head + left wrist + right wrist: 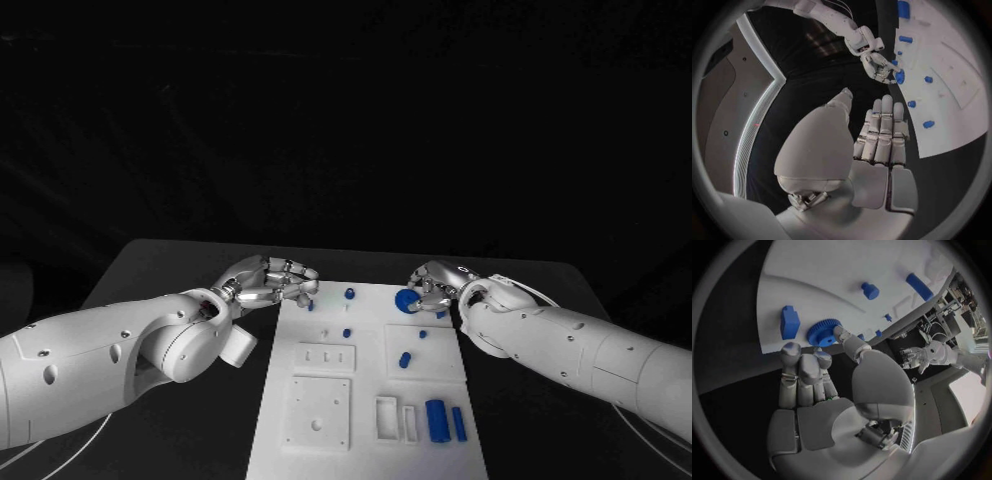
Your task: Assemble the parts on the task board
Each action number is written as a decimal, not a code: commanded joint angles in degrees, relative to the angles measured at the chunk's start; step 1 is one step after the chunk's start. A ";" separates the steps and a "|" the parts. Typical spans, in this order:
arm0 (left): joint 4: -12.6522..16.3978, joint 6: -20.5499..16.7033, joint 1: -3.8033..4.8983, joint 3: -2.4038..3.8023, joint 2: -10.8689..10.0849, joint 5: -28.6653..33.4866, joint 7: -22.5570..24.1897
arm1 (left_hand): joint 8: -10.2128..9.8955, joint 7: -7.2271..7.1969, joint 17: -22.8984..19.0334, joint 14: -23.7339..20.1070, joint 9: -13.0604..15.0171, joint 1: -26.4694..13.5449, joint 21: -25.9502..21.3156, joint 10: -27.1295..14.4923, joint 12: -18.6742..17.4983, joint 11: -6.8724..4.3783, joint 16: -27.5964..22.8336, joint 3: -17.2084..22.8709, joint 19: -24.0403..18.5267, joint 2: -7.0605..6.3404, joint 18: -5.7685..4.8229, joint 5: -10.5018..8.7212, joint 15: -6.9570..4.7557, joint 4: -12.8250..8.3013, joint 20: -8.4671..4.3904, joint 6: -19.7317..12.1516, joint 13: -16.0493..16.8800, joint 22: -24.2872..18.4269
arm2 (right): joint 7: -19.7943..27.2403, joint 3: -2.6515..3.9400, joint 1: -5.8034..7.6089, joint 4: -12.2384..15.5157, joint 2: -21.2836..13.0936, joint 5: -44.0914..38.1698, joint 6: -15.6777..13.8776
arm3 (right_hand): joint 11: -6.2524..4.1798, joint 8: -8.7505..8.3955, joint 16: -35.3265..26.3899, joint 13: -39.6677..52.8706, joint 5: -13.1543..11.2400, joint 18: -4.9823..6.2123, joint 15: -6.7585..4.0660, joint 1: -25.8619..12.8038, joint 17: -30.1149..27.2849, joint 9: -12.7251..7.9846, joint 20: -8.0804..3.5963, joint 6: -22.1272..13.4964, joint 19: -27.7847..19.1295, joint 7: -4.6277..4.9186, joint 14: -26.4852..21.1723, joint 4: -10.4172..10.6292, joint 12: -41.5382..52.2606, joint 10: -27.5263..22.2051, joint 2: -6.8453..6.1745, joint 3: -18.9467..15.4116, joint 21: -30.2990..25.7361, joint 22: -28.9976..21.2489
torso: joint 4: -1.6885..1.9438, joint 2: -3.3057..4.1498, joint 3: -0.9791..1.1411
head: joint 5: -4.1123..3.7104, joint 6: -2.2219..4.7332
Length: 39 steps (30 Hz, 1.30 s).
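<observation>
The white task board (325, 440) lies in the middle of the table. A blue gear (408, 298) sits at its far right corner. My right hand (440, 283) is at that corner. Its thumb tip (839, 333) touches the rim of the gear (822, 333), while the other fingers (803, 365) lie side by side at the board's edge, off the gear. A blue block (790, 322) stands beside the gear. My left hand (274, 281) hovers at the board's far left corner with its fingers (882, 127) extended together and nothing in them.
Small blue pegs (349, 294) (346, 332) and an oval piece (405, 358) stand on the board. Two blue bars (436, 420) (459, 422) lie by white slots (387, 418) at its near right. A square plate (319, 410) sits near left. Black table (173, 270) surrounds the board.
</observation>
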 commanded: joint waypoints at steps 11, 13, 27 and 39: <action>0.21 0.59 0.02 0.03 0.04 -0.34 0.41 | 0.17 0.80 0.16 0.27 0.04 0.42 -0.20 0.18 -0.42 0.12 -0.27 -0.36 0.09 0.29 0.84 -0.22 -0.04 0.12 -0.06 0.46 0.06 -0.06 | 0.59 0.01 -0.03 -0.30 0.48 -2.04 0.95 | -1.22 2.08 0.00 0.13 -3.21 3.03 -1.04 0.83 0.58 0.83 -0.23 5.46 -0.40 -1.45 -0.02 2.25 0.49 -0.48 2.39 5.98 1.03 1.02 | -0.03 -0.04 -0.02 | 0.12 -0.33; 0.21 0.61 0.02 0.03 0.05 -0.34 0.37 | 0.16 0.84 0.17 0.28 0.03 0.40 -0.20 0.19 -0.45 0.13 -0.29 -0.36 0.10 0.34 0.84 -0.23 -0.04 0.13 -0.06 0.46 0.06 -0.06 | 0.52 0.01 -0.04 -0.30 0.45 -2.28 0.97 | -1.67 2.69 -0.08 0.11 -3.36 3.03 -1.45 0.96 0.66 1.19 -0.22 6.66 -0.48 -1.89 -0.02 2.52 0.44 -0.43 2.62 7.10 1.20 1.01 | 0.00 -0.04 -0.02 | 0.08 -0.36; 0.41 0.74 0.02 0.03 -0.02 -0.34 0.24 | 0.09 0.98 0.23 0.29 0.00 0.29 -0.21 0.16 -0.59 0.20 -0.36 -0.39 0.10 0.49 0.83 -0.23 -0.04 0.17 -0.06 0.43 0.06 -0.07 | -0.84 0.01 -0.12 -0.61 0.57 -5.14 2.01 | -2.26 3.11 -0.56 -0.11 -3.11 3.03 -2.07 -0.55 0.82 2.08 -0.19 7.59 -0.65 -2.49 0.01 2.45 -0.06 -0.42 1.22 7.55 1.81 0.93 | -0.05 -0.05 0.02 | 0.06 -0.51; 0.42 0.64 0.03 0.03 -0.10 -0.34 0.24 | 0.04 1.05 0.28 0.29 -0.03 0.24 -0.23 0.08 -0.73 0.24 -0.43 -0.38 0.09 0.65 0.82 -0.23 -0.03 0.18 -0.06 0.41 0.05 -0.08 | -1.02 -0.01 -0.25 0.43 0.28 -10.05 -1.55 | -1.97 2.74 -1.08 -0.26 11.19 3.03 -1.76 -1.01 0.93 2.41 -0.16 7.35 -0.73 -2.22 0.17 2.16 -0.36 -0.52 1.69 8.12 1.87 0.75 | -0.11 -0.17 -0.01 | 0.27 -0.44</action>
